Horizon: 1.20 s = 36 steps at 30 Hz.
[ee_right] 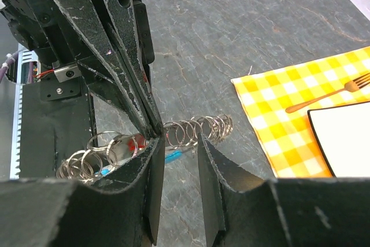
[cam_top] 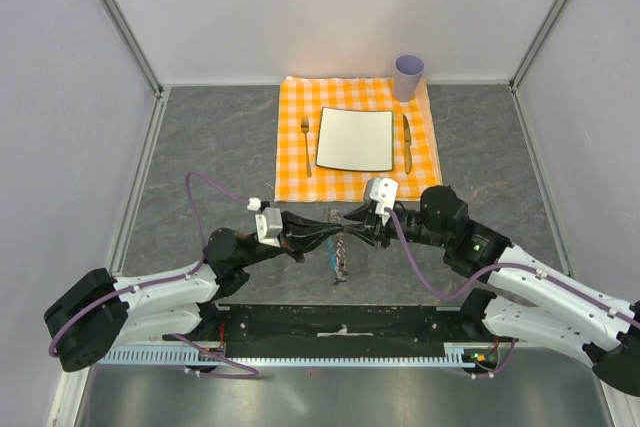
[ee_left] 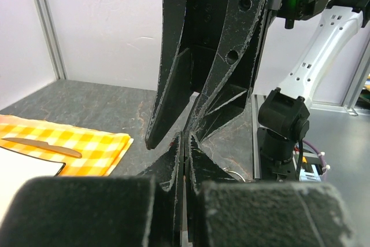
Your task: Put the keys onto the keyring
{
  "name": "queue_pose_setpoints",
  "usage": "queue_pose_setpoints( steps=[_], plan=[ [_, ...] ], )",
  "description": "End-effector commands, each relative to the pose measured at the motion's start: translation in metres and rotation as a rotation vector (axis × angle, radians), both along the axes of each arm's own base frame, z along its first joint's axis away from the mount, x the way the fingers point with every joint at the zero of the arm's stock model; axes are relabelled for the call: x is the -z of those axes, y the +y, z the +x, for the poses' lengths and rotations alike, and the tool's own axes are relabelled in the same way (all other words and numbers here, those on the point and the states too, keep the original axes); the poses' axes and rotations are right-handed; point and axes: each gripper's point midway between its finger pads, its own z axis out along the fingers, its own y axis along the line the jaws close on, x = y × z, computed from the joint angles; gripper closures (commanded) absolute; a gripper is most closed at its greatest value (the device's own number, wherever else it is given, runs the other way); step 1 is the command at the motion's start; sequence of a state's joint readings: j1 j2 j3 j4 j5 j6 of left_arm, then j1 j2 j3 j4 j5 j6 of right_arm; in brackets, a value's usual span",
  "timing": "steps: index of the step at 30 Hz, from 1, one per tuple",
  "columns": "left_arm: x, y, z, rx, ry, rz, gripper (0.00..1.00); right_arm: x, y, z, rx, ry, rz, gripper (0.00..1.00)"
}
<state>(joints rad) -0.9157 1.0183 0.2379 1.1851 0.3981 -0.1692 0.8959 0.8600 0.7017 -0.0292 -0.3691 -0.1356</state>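
The left fingers (ee_right: 124, 85) reach in from 9 o'clock over the dark stone bench (cam_top: 200, 137) and are pressed closed. Their tips meet right at the keyring (cam_top: 340, 259), but whether a ring is pinched between them cannot be told. The keyring, a chain of silvery rings, runs from those tips toward 6 o'clock, at the 6 o'clock side of the checked cloth (cam_top: 357, 137). In the right wrist view a small red key (ee_right: 137, 143) sits among the rings and a blue tab (ee_right: 173, 156) lies just under them. The right fingers (ee_right: 219, 189) come in from 3 o'clock, parted with a clear gap and gripping nothing, their tips close to the left tips. On the cloth a fork (cam_top: 306, 144) lies at 9 o'clock of the white plate (cam_top: 355, 139) and a knife (cam_top: 407, 142) at 3 o'clock. A cup (cam_top: 408, 76) stands at 1 o'clock.
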Motion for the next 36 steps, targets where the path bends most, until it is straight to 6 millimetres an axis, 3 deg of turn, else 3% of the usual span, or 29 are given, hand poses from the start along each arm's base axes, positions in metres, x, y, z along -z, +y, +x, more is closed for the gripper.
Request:
queue_pose_setpoints(
  steps=[1,19,33,36],
  plan=[
    [-0.031,0.009,0.0,-0.038,-0.104,-0.095,0.98,-0.009,0.008,-0.015,-0.091,-0.001,0.046,0.63],
    [-0.025,0.009,0.005,-0.057,-0.092,-0.071,0.98,0.004,-0.004,-0.019,-0.056,0.045,0.017,0.63],
    [-0.021,0.004,0.001,-0.023,-0.09,-0.057,0.98,-0.003,-0.001,-0.01,-0.038,0.011,0.033,0.64],
    [-0.02,0.004,0.0,-0.022,-0.089,-0.055,0.98,-0.015,0.002,-0.011,-0.056,-0.009,0.066,0.66]
  ],
)
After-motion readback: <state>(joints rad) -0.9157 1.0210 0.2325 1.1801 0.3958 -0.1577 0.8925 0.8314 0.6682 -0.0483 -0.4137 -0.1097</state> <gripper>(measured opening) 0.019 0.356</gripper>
